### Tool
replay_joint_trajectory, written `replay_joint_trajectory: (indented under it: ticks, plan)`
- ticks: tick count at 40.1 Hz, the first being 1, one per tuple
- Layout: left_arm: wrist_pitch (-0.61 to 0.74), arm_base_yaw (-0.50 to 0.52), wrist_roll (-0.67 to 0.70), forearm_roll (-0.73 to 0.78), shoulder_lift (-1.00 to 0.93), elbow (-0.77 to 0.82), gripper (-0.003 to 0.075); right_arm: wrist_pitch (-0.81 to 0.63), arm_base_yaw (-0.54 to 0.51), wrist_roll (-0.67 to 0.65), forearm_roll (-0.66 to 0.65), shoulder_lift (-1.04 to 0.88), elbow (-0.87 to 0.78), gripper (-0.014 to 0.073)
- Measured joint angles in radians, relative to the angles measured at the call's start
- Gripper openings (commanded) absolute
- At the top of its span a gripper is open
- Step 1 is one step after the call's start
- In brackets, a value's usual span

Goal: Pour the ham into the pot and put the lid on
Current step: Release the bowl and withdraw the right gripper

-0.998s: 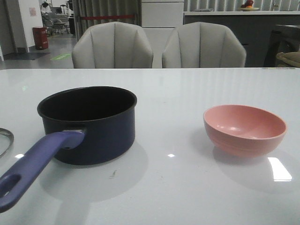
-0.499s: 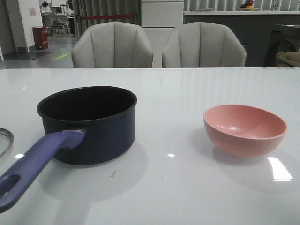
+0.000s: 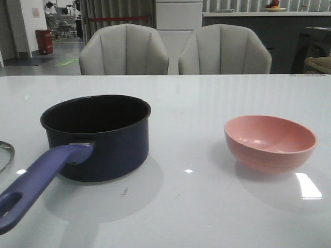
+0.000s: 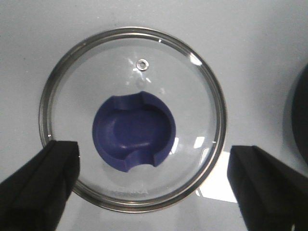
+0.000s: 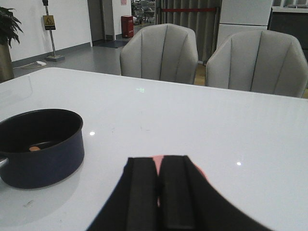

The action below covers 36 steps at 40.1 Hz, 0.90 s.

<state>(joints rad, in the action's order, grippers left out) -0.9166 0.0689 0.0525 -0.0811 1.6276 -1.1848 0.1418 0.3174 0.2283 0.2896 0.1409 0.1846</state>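
The dark navy pot (image 3: 96,135) stands on the table's left side, its purple-blue handle (image 3: 36,183) pointing to the near left. In the right wrist view a small orange ham chunk (image 5: 34,148) lies on the black floor of the pot (image 5: 41,147). The glass lid (image 4: 132,118) lies flat on the table with its blue knob (image 4: 134,131) up; only its rim (image 3: 5,155) shows in the front view. My left gripper (image 4: 154,192) hangs above the lid, open wide, one finger at each side. My right gripper (image 5: 160,161) is shut and empty, with the pink bowl (image 5: 199,171) just beyond it.
The pink bowl (image 3: 270,142) stands on the table's right side and looks empty. Two grey chairs (image 3: 124,50) stand behind the far edge of the white table (image 3: 186,206). Neither arm shows in the front view.
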Motion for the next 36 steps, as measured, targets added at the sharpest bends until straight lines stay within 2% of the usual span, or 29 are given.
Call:
replay_joint_trajectory:
  ticks: [10,36]
  plan:
    - [-0.065,0.012,0.009,0.012,0.114,-0.090,0.0642,0.000,0.000,0.000,0.000,0.000,0.000,0.0143]
    - [-0.065,0.012,0.029,0.032,0.225,-0.098,0.0638,0.000,0.000,0.000,0.000,0.000,0.000,0.0143]
